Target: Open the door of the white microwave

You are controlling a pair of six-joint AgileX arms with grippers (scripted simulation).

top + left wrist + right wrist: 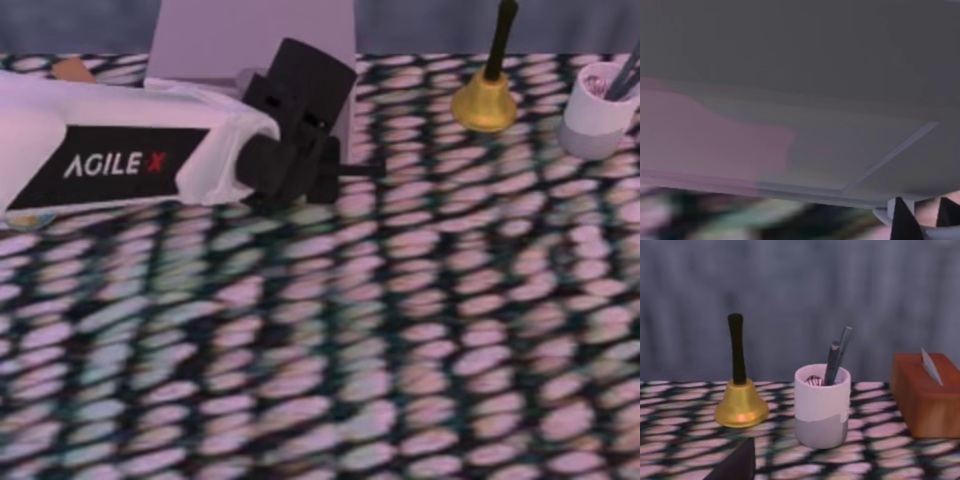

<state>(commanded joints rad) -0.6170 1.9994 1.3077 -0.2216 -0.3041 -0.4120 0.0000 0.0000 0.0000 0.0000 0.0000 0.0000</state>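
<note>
My left gripper (345, 170) sits in the upper centre of the top view, at the front lower corner of the white microwave (250, 35); whether its fingers are apart or together I cannot tell. The left wrist view is filled by the door (840, 140), its grey window close to the camera. A brass hand bell (487, 95) and a pen cup (595, 110) stand at upper right. A brown tissue box (925, 392) appears beside the cup in the right wrist view.

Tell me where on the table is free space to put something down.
Everything nearer than the left arm and white microwave is bare table. A bare gap lies between microwave and bell. The far right is crowded: bell, pen cup, tissue box.
</note>
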